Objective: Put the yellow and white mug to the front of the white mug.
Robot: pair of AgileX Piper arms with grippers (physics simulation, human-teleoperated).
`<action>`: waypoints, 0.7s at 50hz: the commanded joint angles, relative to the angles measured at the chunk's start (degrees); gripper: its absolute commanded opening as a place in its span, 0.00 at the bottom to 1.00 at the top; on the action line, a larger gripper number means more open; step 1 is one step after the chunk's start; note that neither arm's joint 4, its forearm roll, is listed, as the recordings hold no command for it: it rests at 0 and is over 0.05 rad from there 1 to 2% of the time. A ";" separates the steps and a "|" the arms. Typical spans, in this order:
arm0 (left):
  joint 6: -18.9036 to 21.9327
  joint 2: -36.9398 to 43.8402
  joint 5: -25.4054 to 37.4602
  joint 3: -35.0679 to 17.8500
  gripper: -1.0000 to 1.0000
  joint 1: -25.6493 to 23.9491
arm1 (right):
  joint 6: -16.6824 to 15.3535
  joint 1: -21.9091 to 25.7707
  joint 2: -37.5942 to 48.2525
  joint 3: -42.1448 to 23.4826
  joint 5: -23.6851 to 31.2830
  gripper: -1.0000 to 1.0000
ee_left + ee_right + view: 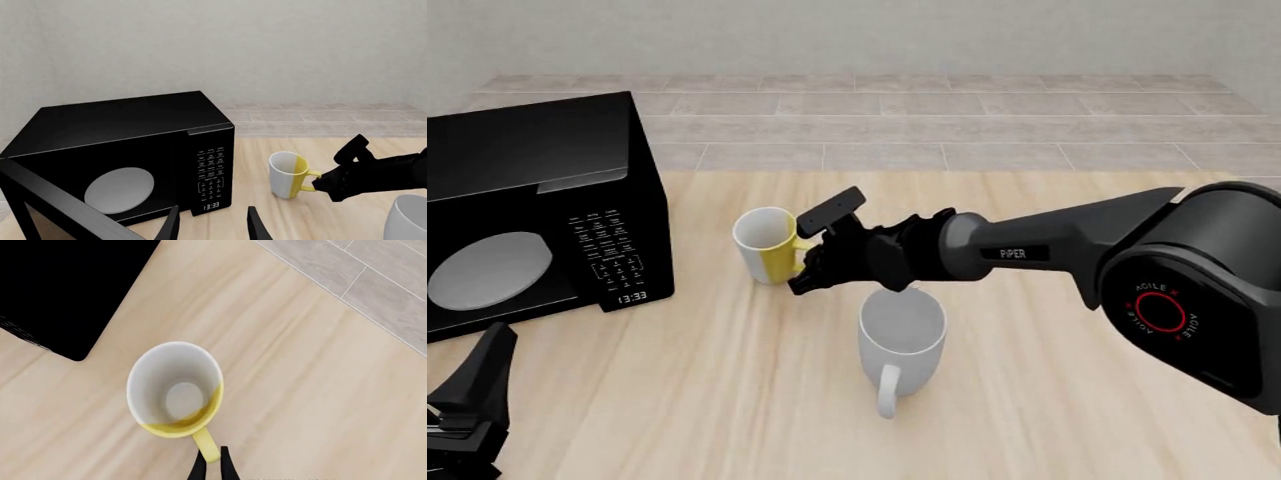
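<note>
The yellow and white mug (766, 244) stands upright on the wooden table, just right of the microwave, with its yellow handle (207, 445) pointing toward the right arm. My right gripper (806, 272) is at that handle, and in the right wrist view its thin fingertips (200, 466) close on the handle's outer end. The larger white mug (901, 335) stands nearer the front, handle toward the camera, directly under the right forearm. My left gripper (212, 225) hangs open and empty at the front left, well away from both mugs.
A black microwave (521, 230) with a lit keypad fills the table's left side, close beside the yellow and white mug. Grey floor tiles (961, 120) lie beyond the table's far edge. The right arm (1054, 240) stretches across the middle from the right.
</note>
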 commanded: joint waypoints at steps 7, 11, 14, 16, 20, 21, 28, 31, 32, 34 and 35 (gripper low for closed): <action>0.00 0.00 0.00 0.00 1.00 0.00 | -3.20 -1.03 -5.76 2.78 -0.04 0.00; 0.00 0.00 0.00 0.00 1.00 0.00 | -4.07 -1.53 -8.06 3.86 -0.22 0.00; 0.00 0.00 0.00 0.00 1.00 0.00 | -4.74 -1.85 -9.86 4.70 -0.33 0.00; 0.00 0.00 0.00 0.00 1.00 0.00 | -5.31 -2.13 -11.00 5.07 -0.12 0.00; 0.00 0.00 0.00 0.00 1.00 0.00 | -5.79 -2.25 -12.24 5.68 -0.01 0.00; 0.00 0.00 0.00 0.00 1.00 0.00 | -5.91 -2.31 -12.50 5.84 -0.03 0.00; 0.00 0.00 0.00 0.00 1.00 0.00 | -6.18 -2.75 -15.99 8.43 -0.69 0.00; 0.00 0.00 0.00 0.00 1.00 0.00 | -5.96 -3.05 -17.88 9.73 -1.11 0.00; 0.00 0.00 0.00 0.00 1.00 0.00 | -5.99 -3.21 -18.56 10.26 -1.25 0.00; 0.00 0.00 0.00 0.00 1.00 0.00 | -5.82 -3.34 -19.54 11.09 -1.54 0.00; 0.00 0.00 0.00 0.00 1.00 0.00 | -5.80 -3.67 -20.33 11.83 -1.71 0.00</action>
